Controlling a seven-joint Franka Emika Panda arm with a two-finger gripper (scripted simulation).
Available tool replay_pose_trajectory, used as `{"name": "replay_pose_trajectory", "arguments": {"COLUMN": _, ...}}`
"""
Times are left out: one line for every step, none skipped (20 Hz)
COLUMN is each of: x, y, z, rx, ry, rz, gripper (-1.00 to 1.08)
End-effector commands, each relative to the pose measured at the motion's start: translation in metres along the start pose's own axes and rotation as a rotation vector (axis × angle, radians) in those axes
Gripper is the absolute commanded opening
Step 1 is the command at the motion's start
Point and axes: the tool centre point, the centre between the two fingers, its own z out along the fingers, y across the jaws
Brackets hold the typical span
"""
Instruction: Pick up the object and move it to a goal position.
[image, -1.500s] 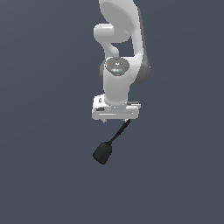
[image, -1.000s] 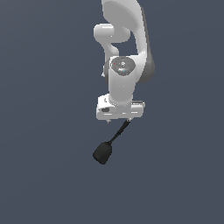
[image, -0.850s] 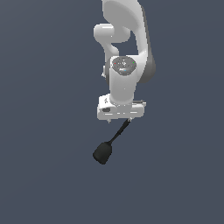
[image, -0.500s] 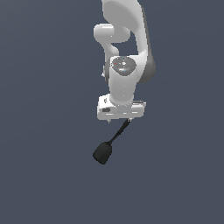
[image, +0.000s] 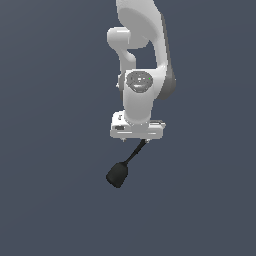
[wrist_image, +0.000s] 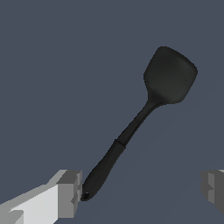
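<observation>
The gripper (image: 137, 139) has its fingers spread wide and clamps nothing, while the object (image: 119, 174) extends head-outward from the gripper, its stem tip touching one finger (wrist_image: 66, 195), apparently placed for closing on the stem.

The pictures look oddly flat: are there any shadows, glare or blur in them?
Exterior view: sharp, even light, soft shading on the white arm, no cast shadow on the plain backdrop. Wrist view: equally sharp, the black object matte with only a faint sheen on its head, no glare or blur.
</observation>
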Motion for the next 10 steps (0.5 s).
{"name": "replay_pose_trajectory", "arguments": {"x": 0.002, "y": 0.002, "z": 0.007, "rx": 0.001, "ry": 0.002, "rz": 0.049, "gripper": 1.0}}
{"name": "replay_pose_trajectory", "arguments": {"x": 0.002, "y": 0.002, "z": 0.01, "rx": 0.001, "ry": 0.003, "rz": 0.072, "gripper": 1.0}}
{"name": "replay_pose_trajectory", "arguments": {"x": 0.003, "y": 0.003, "z": 0.013, "rx": 0.001, "ry": 0.004, "rz": 0.096, "gripper": 1.0}}
{"name": "replay_pose_trajectory", "arguments": {"x": 0.004, "y": 0.004, "z": 0.017, "rx": 0.001, "ry": 0.005, "rz": 0.122, "gripper": 1.0}}
{"name": "replay_pose_trajectory", "arguments": {"x": 0.005, "y": 0.005, "z": 0.02, "rx": 0.001, "ry": 0.006, "rz": 0.15, "gripper": 1.0}}
{"name": "replay_pose_trajectory", "arguments": {"x": 0.006, "y": 0.006, "z": 0.024, "rx": 0.001, "ry": 0.007, "rz": 0.179, "gripper": 1.0}}
{"name": "replay_pose_trajectory", "arguments": {"x": 0.007, "y": 0.007, "z": 0.028, "rx": 0.001, "ry": 0.009, "rz": 0.208, "gripper": 1.0}}
{"name": "replay_pose_trajectory", "arguments": {"x": 0.008, "y": 0.009, "z": 0.032, "rx": 0.0, "ry": 0.01, "rz": 0.238, "gripper": 1.0}}
{"name": "replay_pose_trajectory", "arguments": {"x": 0.009, "y": 0.01, "z": 0.036, "rx": 0.0, "ry": 0.012, "rz": 0.268, "gripper": 1.0}}
{"name": "replay_pose_trajectory", "arguments": {"x": 0.009, "y": 0.011, "z": 0.04, "rx": -0.001, "ry": 0.014, "rz": 0.296, "gripper": 1.0}}
